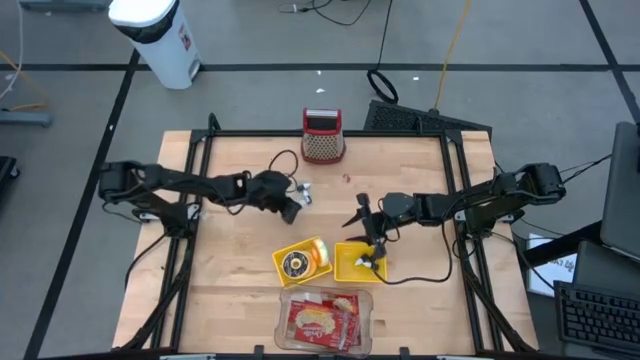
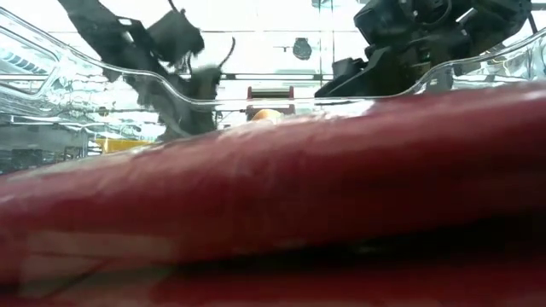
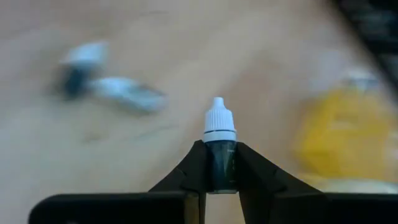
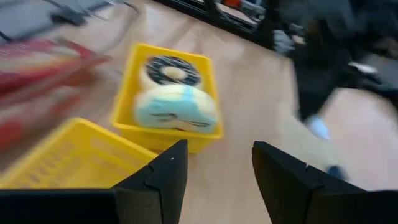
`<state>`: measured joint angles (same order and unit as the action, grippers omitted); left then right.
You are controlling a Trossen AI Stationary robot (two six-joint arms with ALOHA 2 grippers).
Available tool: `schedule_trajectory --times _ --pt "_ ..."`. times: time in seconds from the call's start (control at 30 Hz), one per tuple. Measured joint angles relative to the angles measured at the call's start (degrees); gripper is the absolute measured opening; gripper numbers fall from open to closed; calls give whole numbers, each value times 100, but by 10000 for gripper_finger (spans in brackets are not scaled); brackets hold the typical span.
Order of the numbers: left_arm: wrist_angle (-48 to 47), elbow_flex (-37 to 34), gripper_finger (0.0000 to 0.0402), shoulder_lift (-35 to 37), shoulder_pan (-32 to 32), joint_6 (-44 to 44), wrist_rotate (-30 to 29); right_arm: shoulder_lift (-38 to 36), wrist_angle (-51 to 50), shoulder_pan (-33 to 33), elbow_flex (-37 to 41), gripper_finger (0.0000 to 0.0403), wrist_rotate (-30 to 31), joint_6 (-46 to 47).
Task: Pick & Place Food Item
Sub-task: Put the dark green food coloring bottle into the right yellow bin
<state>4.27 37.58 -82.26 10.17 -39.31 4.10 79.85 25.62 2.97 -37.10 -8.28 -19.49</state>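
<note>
We see a wooden table (image 1: 235,270) carrying a red grater (image 1: 323,136) at its far edge, two yellow bins (image 1: 302,260) mid-table, and a clear tray (image 1: 325,320) at its near edge.

Grey floor (image 1: 80,110) with dark tape lines — white bin (image 1: 160,38) beyond the table.

robotics lab: wooden bench (image 1: 240,260) in a black frame, cables on grey floor (image 1: 500,40), keyboard (image 1: 596,320).

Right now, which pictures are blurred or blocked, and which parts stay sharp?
Left wrist view: small bottle between the fingers is sharp, table behind smeared. Right wrist view: yellow bins blurred by motion. Low view: red packet fills the frame, out of focus. High view: clear.
</note>
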Motion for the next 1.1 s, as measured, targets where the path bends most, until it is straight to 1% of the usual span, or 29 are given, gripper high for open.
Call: schedule_trajectory --times 0.17,0.27,0.33,0.43,0.57,0.67,0.77,0.9,1.0,1.1 --pt "1343 9 54 67 -412 17 929 14 226 2 0 167 697 -729" --pt "2114 17 59 -16 -680 170 1287 168 724 23 -2 174 835 -1139" --pt "2271 11 59 -24 -820 252 1340 268 1185 94 2 184 816 -1366" --pt "2394 13 56 -22 -941 305 1258 555 1819 200 -77 205 794 -1658" --pt "2503 13 55 -26 -970 193 1230 916 2117 271 -332 228 665 -1758" --pt "2632 24 54 -72 -968 142 1130 1214 2162 277 -597 232 659 -1767" --pt "2695 22 54 -105 -982 129 1110 1491 2266 275 -795 226 663 -1832" --pt "2680 24 54 -129 -988 61 1097 1677 2386 275 -910 208 662 -2212" --pt "2684 24 54 -127 -994 43 1103 1674 2391 277 -912 188 661 -2331" --pt "2713 24 54 -127 -992 45 1176 1660 2385 277 -914 160 663 -2329"
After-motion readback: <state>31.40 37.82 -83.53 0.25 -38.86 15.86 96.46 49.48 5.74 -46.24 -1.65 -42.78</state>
